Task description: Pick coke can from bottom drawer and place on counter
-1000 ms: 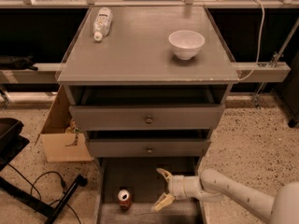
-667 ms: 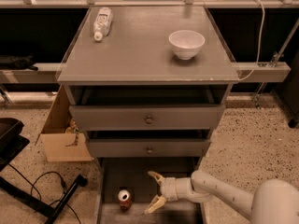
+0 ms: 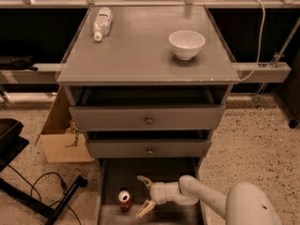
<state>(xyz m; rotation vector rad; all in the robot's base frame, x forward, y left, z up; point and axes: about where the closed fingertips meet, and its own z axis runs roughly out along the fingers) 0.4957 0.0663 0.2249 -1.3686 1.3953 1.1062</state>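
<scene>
Jaws spread wide and holding nothing, the gripper [image 3: 141,197] hangs low in the bottom centre of the frame, inside the pulled-out bottom drawer [image 3: 123,173]. One pale finger points up and to the left, the other down and to the left, so the mouth opens toward the left side of the frame. The arm reaches in from the lower right corner.

The coke can [image 3: 124,201] stands on the drawer floor just left of that open mouth, near its lower finger but apart from it as far as I can see. It is upright, its long axis vertical, the silver top facing up toward the camera. So the can lies straight ahead of the jaws, a little low of their middle line, and I judge that the coming move is a short push leftward until the fingers sit either side of the red wall, then a squeeze. The risk I see is the lower finger nudging the can and tipping it before both sides are around it.

Up in the top half of the frame the desk [image 3: 140,55] carries a white bowl [image 3: 186,43] at its right and a plastic bottle [image 3: 102,23] lying at its far left corner.
</scene>
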